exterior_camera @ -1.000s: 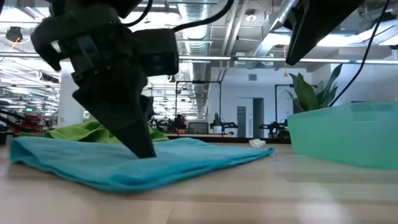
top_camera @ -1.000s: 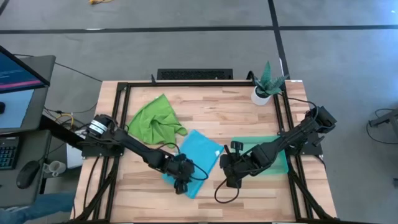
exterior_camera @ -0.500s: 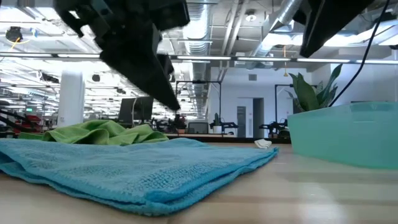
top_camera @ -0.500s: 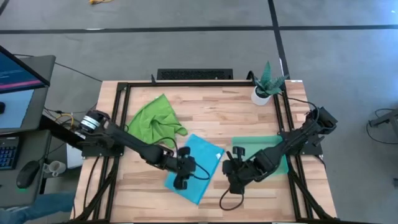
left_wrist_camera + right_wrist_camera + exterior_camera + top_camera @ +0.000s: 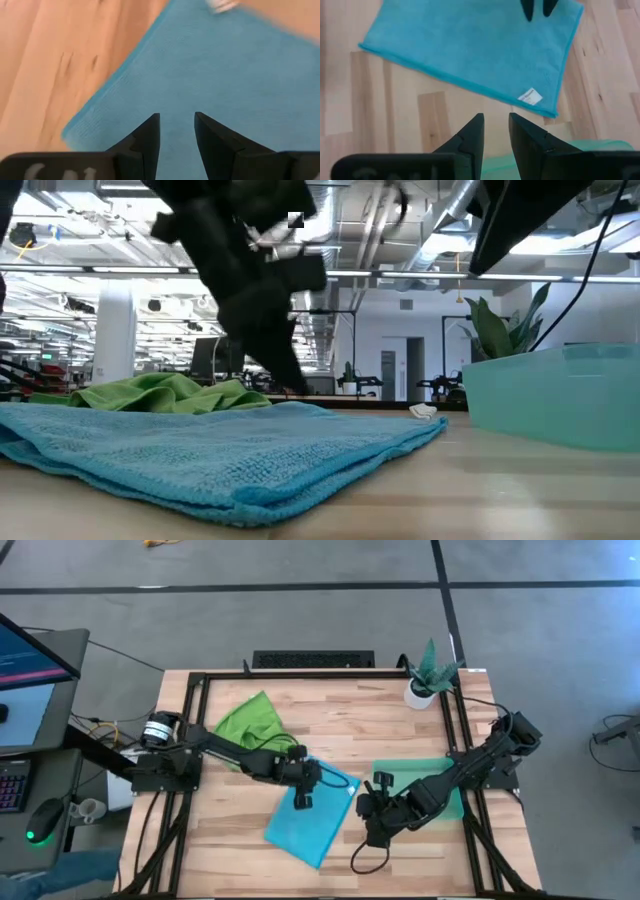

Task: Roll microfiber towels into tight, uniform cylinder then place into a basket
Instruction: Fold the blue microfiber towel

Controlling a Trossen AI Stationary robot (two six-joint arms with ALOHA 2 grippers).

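Above blue towel point(image 5: 312, 815): left pincer point(image 5: 302, 801), fingers slightly parted.

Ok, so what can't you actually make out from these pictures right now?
- Basket: the right arm covers part of it in the high view, so part of its inside is hidden.
- Green towel: the left arm crosses it in the high view.
- Blue towel: its white label is too small to read.

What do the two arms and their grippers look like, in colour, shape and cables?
Both arms are dark, jointed and slender. The left arm has a silvery round joint near its base. The right arm trails a black cable that loops onto the table. Each gripper, left gripper and right gripper, has two black, wedge-shaped fingers. Pale markings show faintly on each wrist body.
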